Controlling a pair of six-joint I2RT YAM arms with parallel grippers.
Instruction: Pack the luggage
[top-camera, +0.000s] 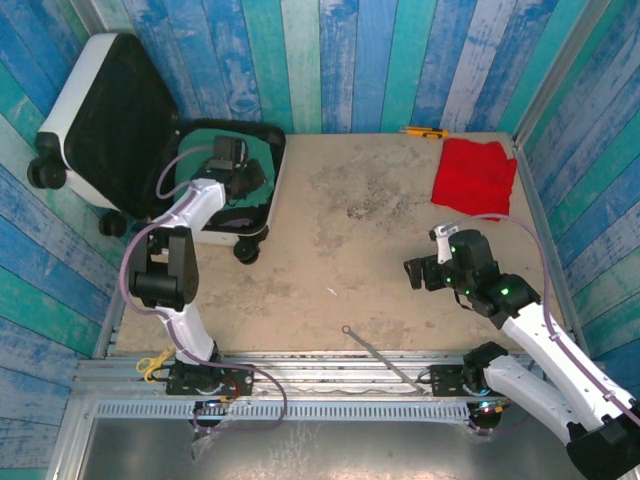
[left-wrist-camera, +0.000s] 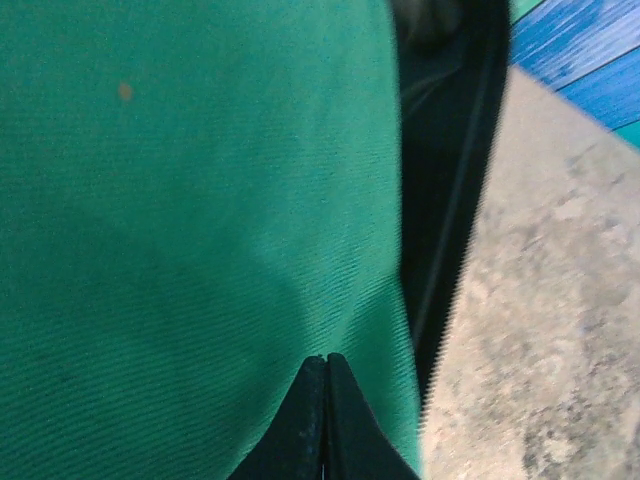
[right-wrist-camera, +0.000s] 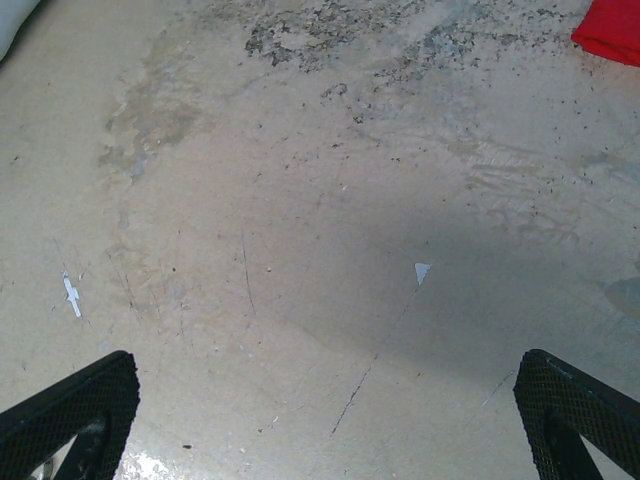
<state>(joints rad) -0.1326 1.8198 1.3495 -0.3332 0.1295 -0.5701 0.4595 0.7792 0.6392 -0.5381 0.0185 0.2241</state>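
Observation:
The luggage (top-camera: 75, 95) lies open at the table's back left, its white lid propped against the wall with the black lining facing out. A folded green cloth (top-camera: 205, 178) lies in its lower half. My left gripper (top-camera: 235, 172) hangs over that cloth inside the case. In the left wrist view its jaws are pressed together just above the green cloth (left-wrist-camera: 180, 200), with nothing visible between the tips of the gripper (left-wrist-camera: 327, 358). The case's black rim (left-wrist-camera: 450, 200) runs beside the cloth. My right gripper (top-camera: 425, 272) hovers wide open over bare table, one of its fingers (right-wrist-camera: 70, 415) at each side.
A folded red cloth (top-camera: 475, 175) lies at the back right, its corner (right-wrist-camera: 612, 30) also in the right wrist view. A small yellow tool (top-camera: 425, 131) sits by the back wall. A thin metal rod (top-camera: 375, 350) lies near the front edge. Blue plank walls enclose the table (top-camera: 350, 230).

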